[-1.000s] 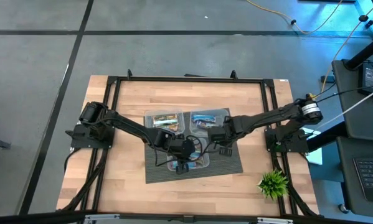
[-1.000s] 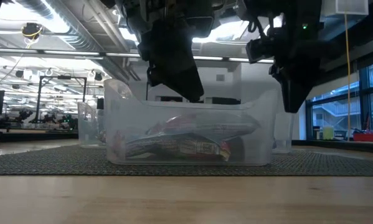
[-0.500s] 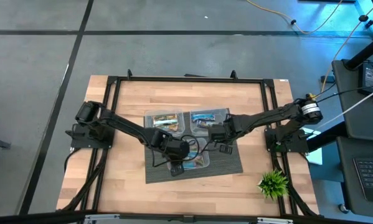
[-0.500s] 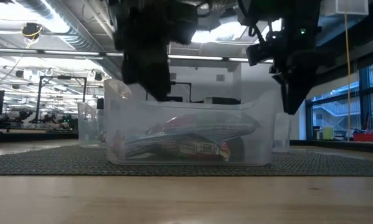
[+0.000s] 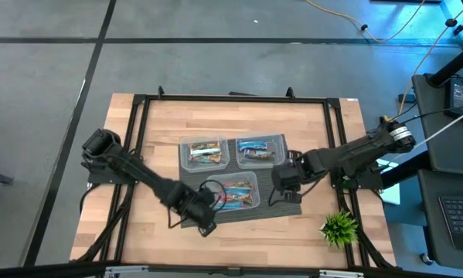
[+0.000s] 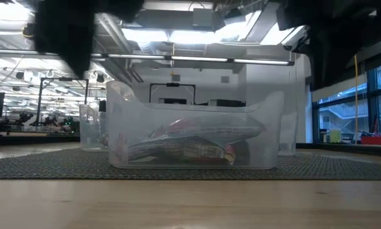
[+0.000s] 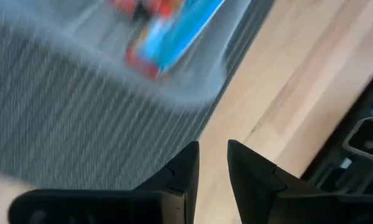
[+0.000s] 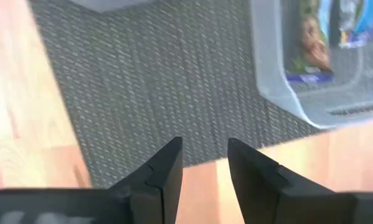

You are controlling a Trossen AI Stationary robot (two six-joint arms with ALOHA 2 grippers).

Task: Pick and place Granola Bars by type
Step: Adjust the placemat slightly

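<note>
Overhead view: looks straight down on the whole worktop, both arms and the surrounding floor, from far above. Low view: sits at worktop height, close to the grey mat, facing level through the near clear tub into the room behind. Left wrist view: looks closely down past its own fingers at mat edge, tub corner and wood. Right wrist view: likewise close, over mat and a second tub. All four share the mat.
</note>
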